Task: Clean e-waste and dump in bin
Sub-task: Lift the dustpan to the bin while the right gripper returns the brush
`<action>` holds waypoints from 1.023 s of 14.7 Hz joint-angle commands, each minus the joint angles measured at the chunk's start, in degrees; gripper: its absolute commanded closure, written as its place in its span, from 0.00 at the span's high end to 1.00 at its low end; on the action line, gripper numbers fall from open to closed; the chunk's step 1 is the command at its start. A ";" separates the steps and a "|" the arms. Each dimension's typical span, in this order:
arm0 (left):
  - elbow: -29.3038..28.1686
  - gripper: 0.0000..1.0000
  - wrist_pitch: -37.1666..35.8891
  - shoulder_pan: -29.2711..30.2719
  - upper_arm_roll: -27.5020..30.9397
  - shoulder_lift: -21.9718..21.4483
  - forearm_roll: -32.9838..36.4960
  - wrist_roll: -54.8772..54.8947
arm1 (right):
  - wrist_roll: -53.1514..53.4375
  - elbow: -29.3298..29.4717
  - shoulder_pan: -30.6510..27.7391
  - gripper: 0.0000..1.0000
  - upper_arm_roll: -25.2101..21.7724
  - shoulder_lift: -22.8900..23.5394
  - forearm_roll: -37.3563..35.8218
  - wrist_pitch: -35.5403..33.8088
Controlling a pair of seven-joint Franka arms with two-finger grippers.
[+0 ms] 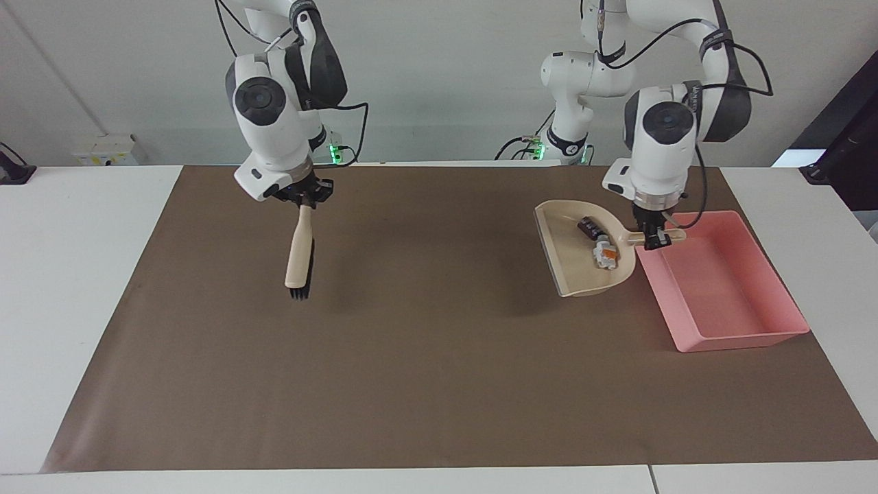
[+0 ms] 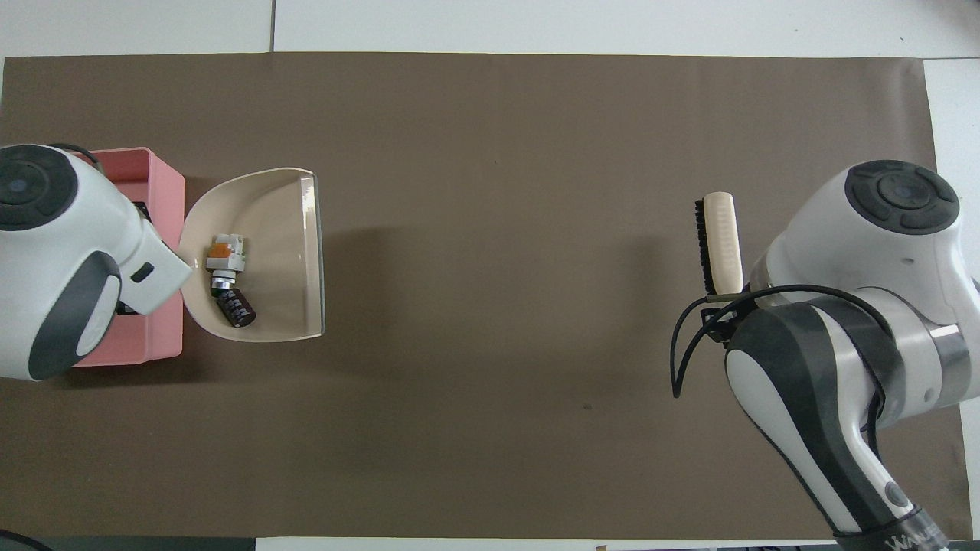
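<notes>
While the left gripper (image 1: 654,237) clamps the handle of the beige dustpan (image 1: 573,264), the pan hangs lifted off the brown mat (image 1: 439,357), its handle end over the edge of the pink bin (image 1: 744,336) and its scoop over the mat just beside the bin's wall that faces the right arm's end. Inside the pan lies the e-waste: a white part with an orange mark (image 1: 604,254) near the pan's rounded back wall, and a black cylindrical part (image 1: 588,226) touching or almost touching it, on the side nearer to the robots. In the overhead view the white part (image 2: 224,255) shows a small metal end pointing at the black part (image 2: 236,307), and the dustpan (image 2: 283,229) has its straight open lip turned toward the right arm's end of the table. The bin (image 2: 164,191) sits at the left arm's end of the mat, mostly hidden there under the left arm's wrist; its inside shows nothing in the facing view. The right gripper (image 1: 302,199) is closed on the top of a beige hand brush (image 1: 299,250), which hangs tilted with its black bristles down over the mat toward the right arm's end, well apart from the dustpan. No writing on the parts, pan or bin can be read; lettering on the right arm's dark band at the overhead view's bottom edge is too cut off to make out.
</notes>
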 commanded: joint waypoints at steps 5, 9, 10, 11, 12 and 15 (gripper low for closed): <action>7.42 0.00 3.40 18.59 -0.41 2.70 1.37 15.63 | -16.30 -12.96 -15.61 0.00 0.94 -3.11 -1.44 15.71; 10.75 0.00 5.16 21.42 -0.33 4.90 13.31 17.07 | -19.05 -16.39 -18.97 0.00 0.94 -2.06 -1.44 20.81; 10.85 0.00 6.30 21.60 -0.33 5.25 15.87 16.81 | -19.05 -16.75 -19.40 0.00 0.94 -1.79 -1.44 22.04; 10.85 0.00 7.53 23.08 -0.33 5.69 17.46 16.55 | -19.05 -17.01 -19.58 0.00 0.94 -1.71 -1.44 22.23; 10.76 0.00 8.41 23.70 -0.33 6.04 18.69 16.37 | -19.05 -17.36 -19.67 0.00 0.94 -1.70 -1.44 22.40; 10.24 0.00 10.18 24.23 -0.33 7.18 25.27 15.50 | -19.05 -19.38 -20.28 0.03 0.94 -2.23 -1.44 24.24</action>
